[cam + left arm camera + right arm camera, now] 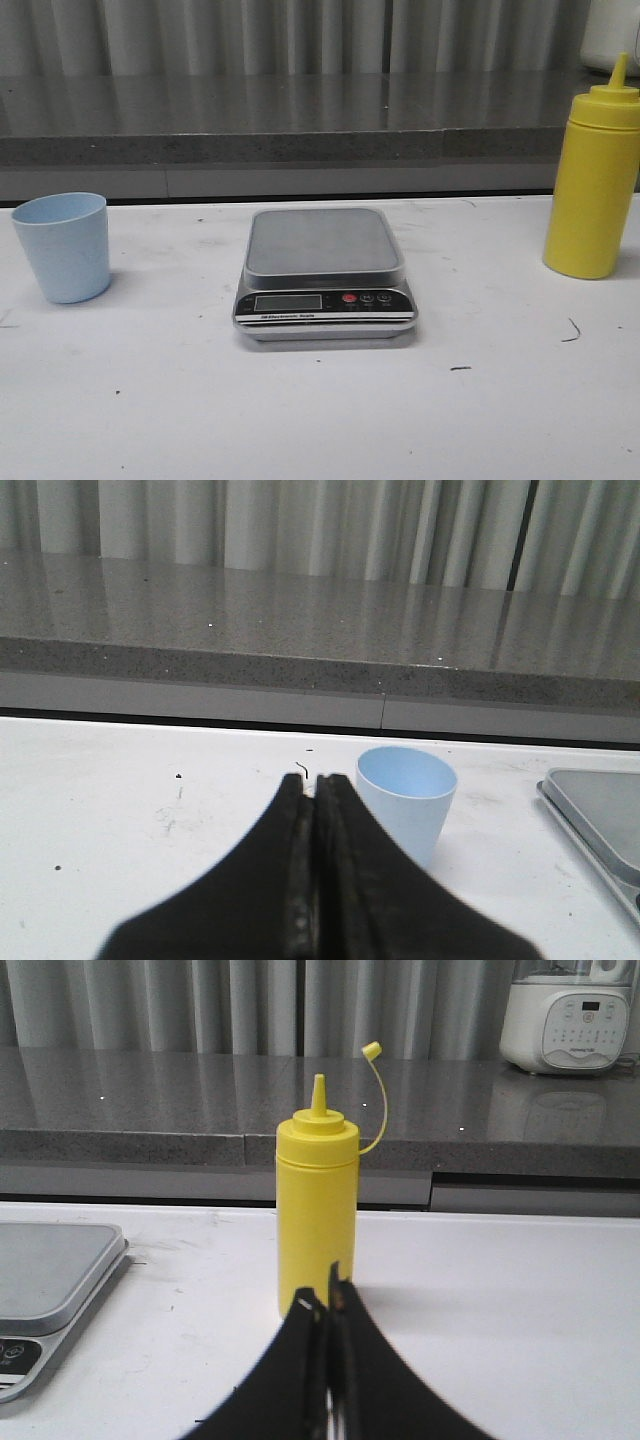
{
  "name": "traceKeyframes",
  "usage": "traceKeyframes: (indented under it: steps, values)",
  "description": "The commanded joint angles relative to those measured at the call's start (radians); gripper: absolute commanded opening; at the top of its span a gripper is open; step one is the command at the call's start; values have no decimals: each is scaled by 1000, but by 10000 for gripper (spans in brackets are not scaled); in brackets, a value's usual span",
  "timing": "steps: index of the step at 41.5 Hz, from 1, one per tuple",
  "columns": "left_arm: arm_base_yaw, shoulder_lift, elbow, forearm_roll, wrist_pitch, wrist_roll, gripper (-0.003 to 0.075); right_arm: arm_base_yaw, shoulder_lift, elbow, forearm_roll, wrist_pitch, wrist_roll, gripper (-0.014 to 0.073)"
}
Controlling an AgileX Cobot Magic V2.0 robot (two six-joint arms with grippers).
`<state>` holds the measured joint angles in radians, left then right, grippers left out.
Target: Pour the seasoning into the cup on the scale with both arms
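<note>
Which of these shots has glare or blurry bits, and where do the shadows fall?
Front view: sharp; the cup and yellow bottle cast soft shadows to their right. Left wrist view: the closed left gripper is a dark, blurred mass. Right wrist view: the right gripper is likewise blurred; the grey counter reflects the curtain.

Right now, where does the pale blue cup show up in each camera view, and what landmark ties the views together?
Front view: the cup stands on the table at far left, off the scale.
Left wrist view: the cup sits just past the shut left pincer, scale edge at right.
Right wrist view: cup not in it.
Shared landmark: the scale, partly visible in all three.
</note>
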<state>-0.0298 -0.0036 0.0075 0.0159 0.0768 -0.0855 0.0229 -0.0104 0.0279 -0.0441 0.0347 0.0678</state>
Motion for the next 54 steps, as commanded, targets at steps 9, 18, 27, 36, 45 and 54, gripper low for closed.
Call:
traceKeyframes:
  steps: [9,18,27,36,45,54]
  values:
    - [2,-22,17,0,-83,-5,-20,-2,-18,-5,-1,-91,-8,-69]
    - [2,-22,17,0,-83,-5,-20,-2,-18,-5,-1,-91,-8,-69]
    - [2,-22,17,0,-102,-5,-20,-2,-18,-5,-1,-130,-8,-69]
    - [2,-22,-26,-1,-193,-5,-20,-2,-18,-42,1,-129,-7,-69]
    - [2,-9,-207,-1,-71,-5,-20,-2,-3,-237,1,10,-7,-69]
    - [2,84,-445,0,142,-5,-20,-2,119,-466,-23,208,-7,-69]
